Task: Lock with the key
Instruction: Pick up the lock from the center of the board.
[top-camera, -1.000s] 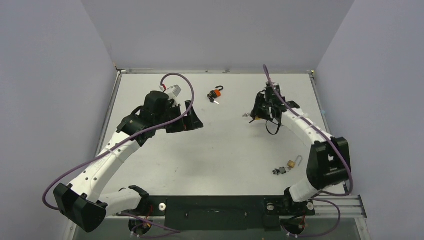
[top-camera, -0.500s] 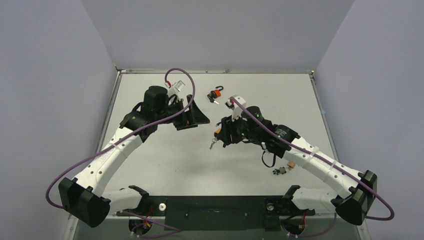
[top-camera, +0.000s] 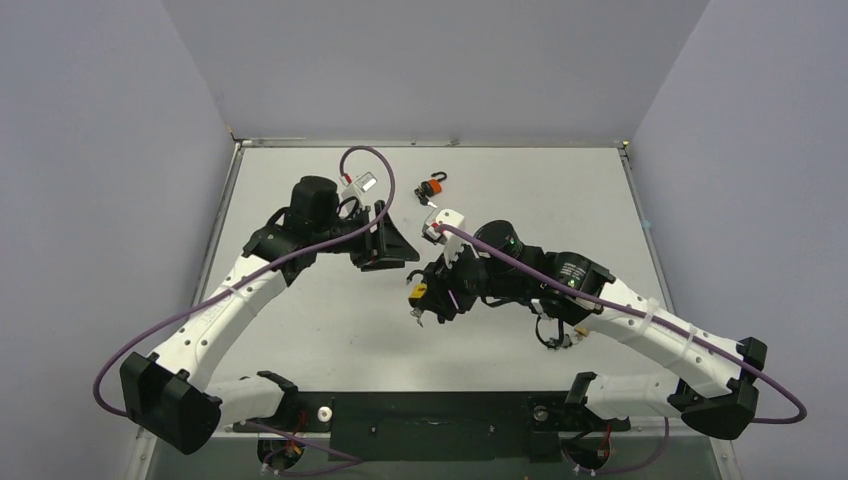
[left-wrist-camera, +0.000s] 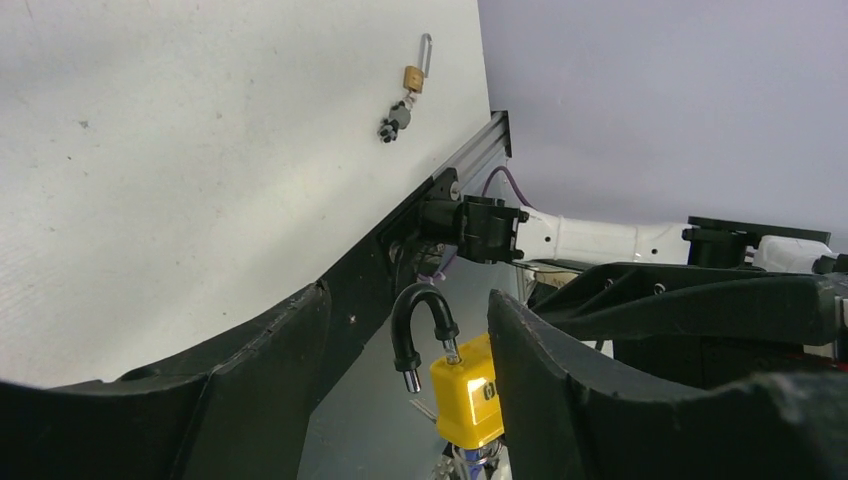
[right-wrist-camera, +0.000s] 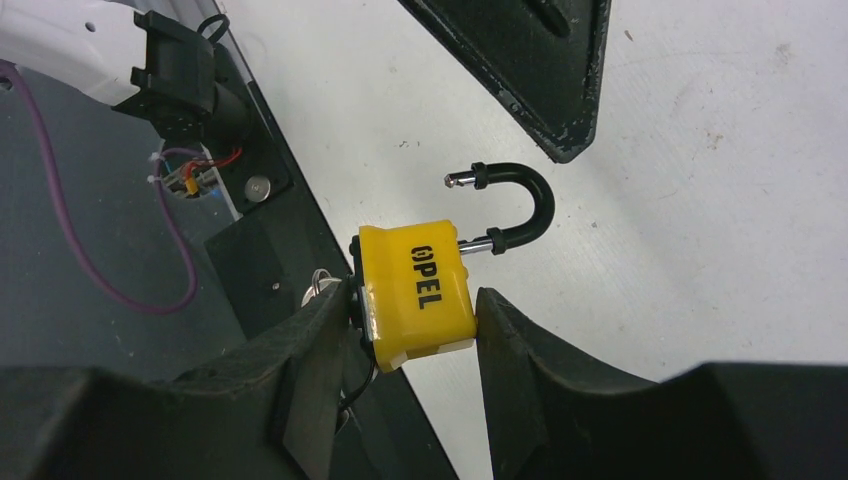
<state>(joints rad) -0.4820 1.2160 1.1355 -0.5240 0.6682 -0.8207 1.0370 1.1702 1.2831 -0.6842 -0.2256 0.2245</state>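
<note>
Left wrist view: brass padlock (left-wrist-camera: 413, 78) upper centre; yellow padlock (left-wrist-camera: 466, 400), clamped by right gripper (right-wrist-camera: 412, 330), just beyond left gripper's (left-wrist-camera: 410, 300) parted jaws.

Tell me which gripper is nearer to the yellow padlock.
Right. The right gripper clamps the yellow padlock by its body. The left gripper hangs open just off the black shackle, facing it without touching.

Your white table (top-camera: 330, 330) carries 2 loose things: a small orange-and-black item (top-camera: 431, 187) near the far edge, about centre, and a small brass padlock (left-wrist-camera: 413, 77) with dark keys (left-wrist-camera: 392, 122) just beside it, near the right front edge.
</note>
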